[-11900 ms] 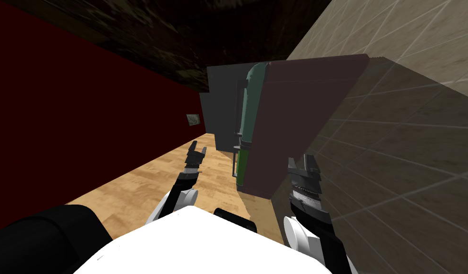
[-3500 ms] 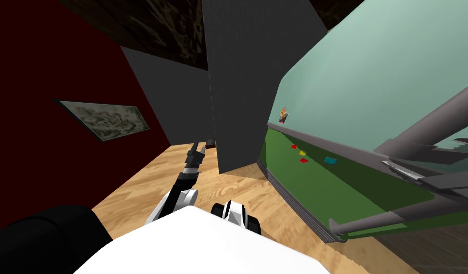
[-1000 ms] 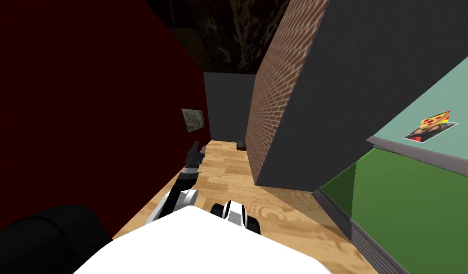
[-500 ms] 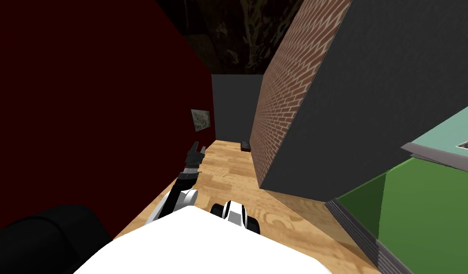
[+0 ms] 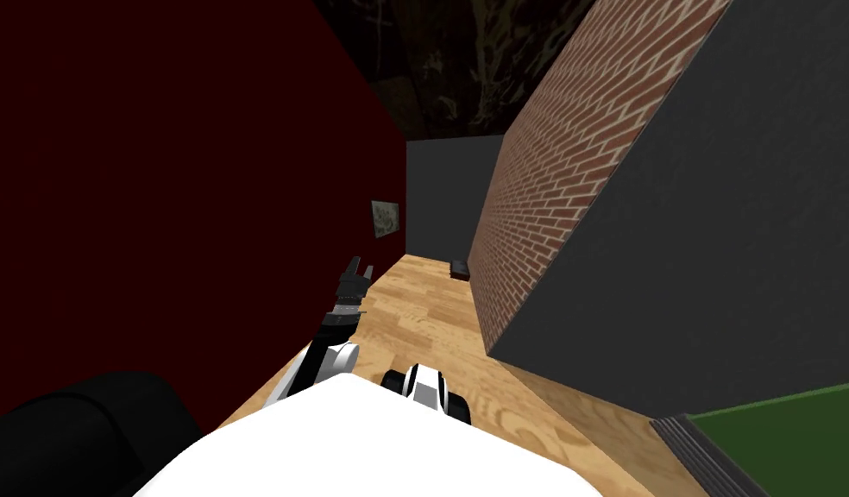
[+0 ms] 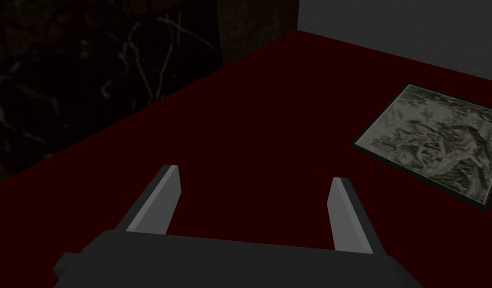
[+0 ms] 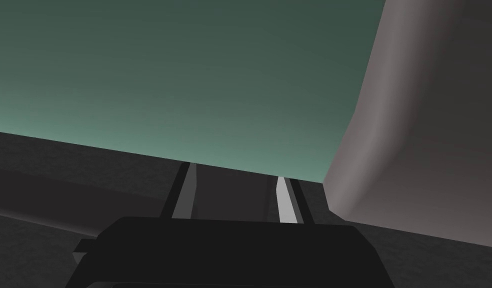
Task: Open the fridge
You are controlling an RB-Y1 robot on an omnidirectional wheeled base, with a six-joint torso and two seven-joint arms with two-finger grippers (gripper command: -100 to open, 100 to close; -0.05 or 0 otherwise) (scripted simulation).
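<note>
**Right gripper on the fridge, pull poorly watched**

The right gripper is seen closed on a dark bar. Its fingers are set narrower than their open width and pressed to the bar's sides. The bar is judged to be part of the handle of the fridge, whose pale green front is faced at close range just beyond it. A thick grey post rises beside the gripper.

In the head view a green corner of the fridge is caught at the robot's far right, low by the floor. A grey block is set just beside the fridge. The left gripper is held spread and empty, well apart from the fridge, to its left.

Whether the door is ajar cannot be told. With the fridge at the edge of the head view, the pull would be poorly watched. The bar could be lost from the thin fingers if the pull is angled off the door's arc. The door could also be swung against the block, or the right arm stretched too far.
</note>
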